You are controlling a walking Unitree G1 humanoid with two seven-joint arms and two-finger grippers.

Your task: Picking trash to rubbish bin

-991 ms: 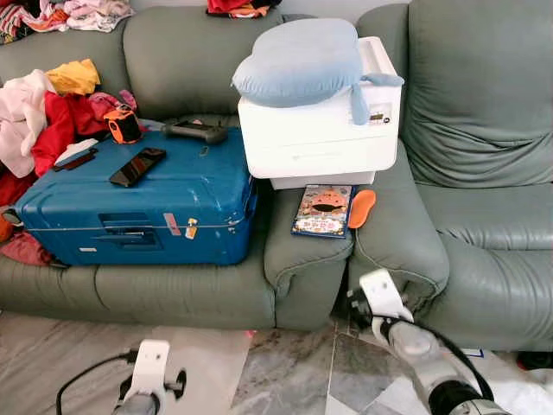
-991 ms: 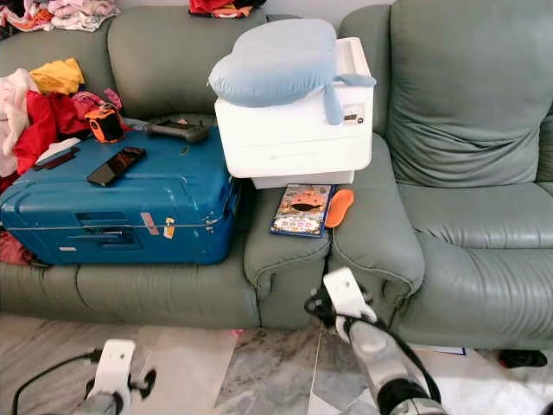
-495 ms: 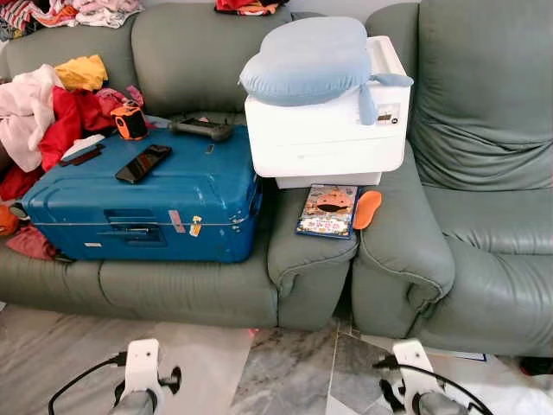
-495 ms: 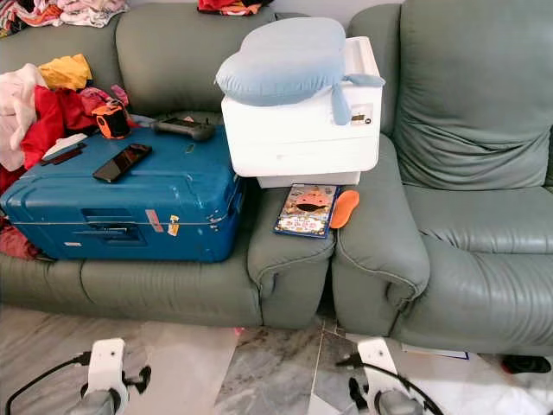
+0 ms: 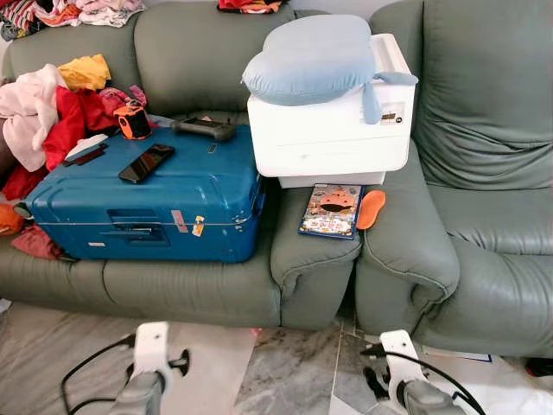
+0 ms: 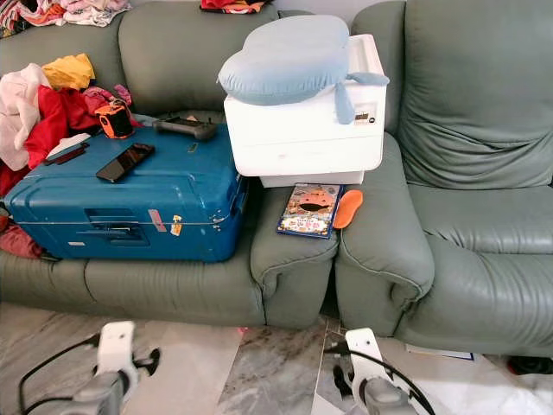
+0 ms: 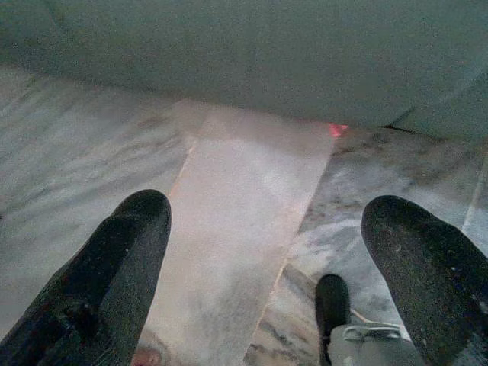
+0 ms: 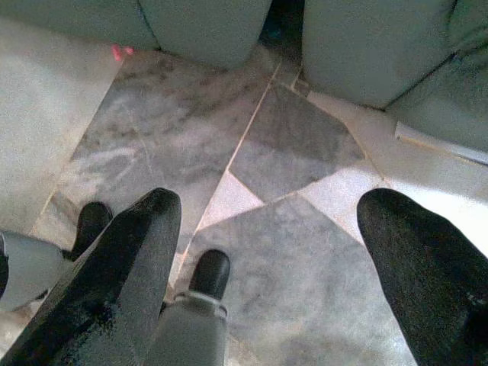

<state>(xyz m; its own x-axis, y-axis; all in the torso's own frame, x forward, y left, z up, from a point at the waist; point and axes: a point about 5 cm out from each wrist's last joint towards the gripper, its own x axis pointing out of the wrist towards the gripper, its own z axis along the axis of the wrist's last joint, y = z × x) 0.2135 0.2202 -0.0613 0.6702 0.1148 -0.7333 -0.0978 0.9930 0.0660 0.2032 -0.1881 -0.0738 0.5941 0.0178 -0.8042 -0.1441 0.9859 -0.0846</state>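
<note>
I'm hanging both arms low at the bottom of the head view, over the marble floor (image 5: 294, 380). My left gripper (image 7: 290, 267) is spread wide above a pale strip of tile, and my right gripper (image 8: 267, 259) is also gaping wide over the grey and white slabs, gripping nothing. Just beyond, the green sofa (image 5: 216, 285) is running across the middle of the frame. A blue suitcase (image 5: 138, 203) is lying on the left seat, carrying a black phone (image 5: 146, 162) and an orange gadget (image 5: 131, 121). A picture book (image 5: 331, 210) and an orange insole (image 5: 371, 208) are resting on the armrest at centre. Behind them a white storage box is bearing a blue pillow (image 5: 315, 59). Clothes (image 5: 52, 108) are piling up at the upper left. I cannot tell which item counts as trash, and I'm seeing no bin
</note>
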